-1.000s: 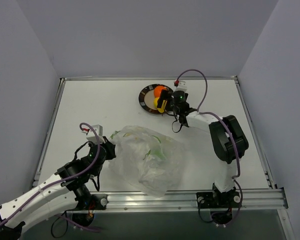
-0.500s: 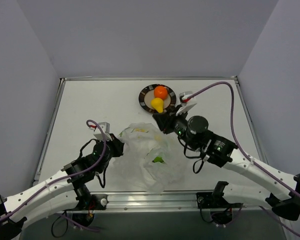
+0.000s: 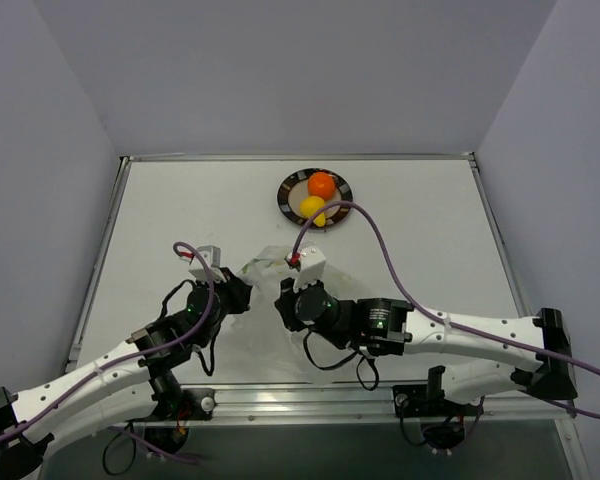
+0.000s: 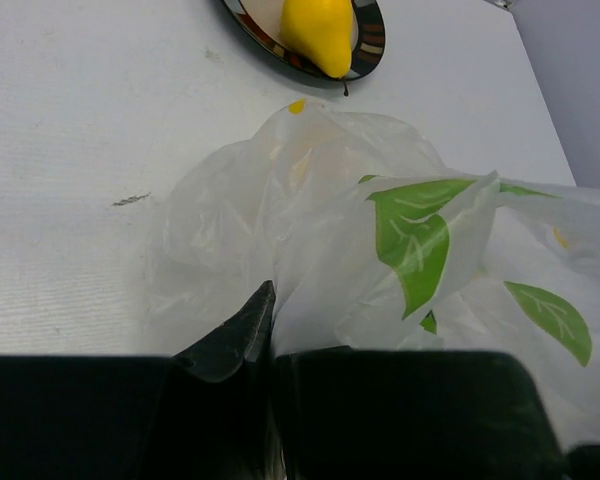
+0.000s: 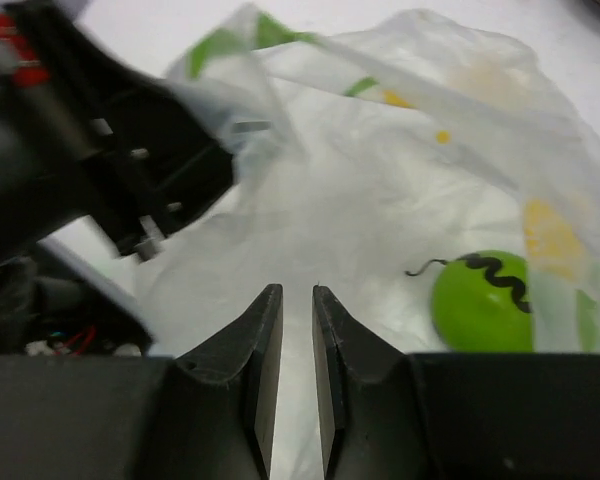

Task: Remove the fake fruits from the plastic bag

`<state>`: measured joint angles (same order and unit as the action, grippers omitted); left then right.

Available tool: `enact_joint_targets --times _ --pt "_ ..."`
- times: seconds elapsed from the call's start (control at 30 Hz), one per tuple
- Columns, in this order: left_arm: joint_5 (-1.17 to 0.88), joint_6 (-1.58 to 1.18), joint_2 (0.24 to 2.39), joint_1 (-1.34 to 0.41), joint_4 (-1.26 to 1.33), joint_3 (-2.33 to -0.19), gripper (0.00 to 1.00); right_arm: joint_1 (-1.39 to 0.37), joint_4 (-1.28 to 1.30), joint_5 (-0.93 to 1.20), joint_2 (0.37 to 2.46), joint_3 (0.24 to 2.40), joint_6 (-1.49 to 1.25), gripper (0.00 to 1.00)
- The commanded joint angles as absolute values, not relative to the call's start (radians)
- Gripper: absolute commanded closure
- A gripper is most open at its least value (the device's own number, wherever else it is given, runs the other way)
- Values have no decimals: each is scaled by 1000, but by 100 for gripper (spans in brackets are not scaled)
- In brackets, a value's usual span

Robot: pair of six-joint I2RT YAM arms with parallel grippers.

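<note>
The plastic bag (image 4: 310,200) lies crumpled on the white table, and in the top view the right arm hides most of the plastic bag (image 3: 263,265). My left gripper (image 4: 270,340) is shut on the bag's left edge. One green fake fruit (image 5: 480,300) lies inside the bag, just right of my right gripper (image 5: 297,300), whose jaws stand a narrow gap apart with nothing between them. That right gripper (image 3: 283,303) hovers over the bag, facing the left gripper (image 5: 130,170). An orange fruit (image 3: 322,184) and a yellow fruit (image 3: 312,208) rest on the plate (image 3: 286,195).
The dark-rimmed plate (image 4: 372,45) sits at the back middle of the table (image 3: 160,220), beyond the bag. The right arm (image 3: 450,330) stretches across the front of the table. Grey walls close in the sides and back.
The right arm swung from the plate back over the bag, leaving the yellow fruit on the plate, and its jaws narrowed. The left gripper kept its hold on the bag.
</note>
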<state>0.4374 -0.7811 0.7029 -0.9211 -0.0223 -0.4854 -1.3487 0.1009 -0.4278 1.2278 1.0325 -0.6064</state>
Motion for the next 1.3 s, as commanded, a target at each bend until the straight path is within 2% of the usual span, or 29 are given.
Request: enact_joint_targets --times 0.0,0.07,0.17,0.27,0.3,0.4,0.47,0.63,0.67,0.77,0.87,0.9,0.97,1.03,1.27 --pt "423 -793 683 -927 11 -480 98 -1293 207 -575 1285 1010 -660 85" --pt "410 -795 687 -928 14 -476 98 -1225 209 -560 1285 976 -681 85" --pt "408 -798 696 -934 23 -460 98 -1174 233 -578 1273 927 -702 75" --pt "396 -807 716 -937 49 -448 98 -1160 282 -595 1292 913 -715 62" --pt "388 -813 727 -939 60 -442 98 -1160 293 -597 1296 911 -724 51" --pt "380 -824 741 -943 75 -431 98 -1161 307 -591 1310 904 -729 32" --pt "385 -833 738 -951 77 -428 98 -1163 342 -601 1301 923 -735 32" --pt "397 -833 729 -965 71 -436 97 -1319 360 -704 1246 1064 -672 33" --pt "400 -833 730 -966 71 -439 98 -1339 360 -706 1246 1095 -660 34" --pt "400 -834 730 -971 77 -451 98 -1402 360 -646 1255 1192 -629 43" --pt "391 -844 730 -974 90 -459 98 -1452 359 -615 1269 1239 -618 72" --pt "388 -845 732 -974 94 -460 98 -1457 360 -603 1273 1249 -620 84" --pt "382 -851 735 -974 97 -466 98 -1469 360 -610 1285 1256 -655 97" --pt "379 -859 729 -974 103 -468 98 -1470 360 -639 1295 1232 -699 100" --pt "370 -870 696 -979 117 -475 98 -1421 359 -739 1348 1074 -880 100"
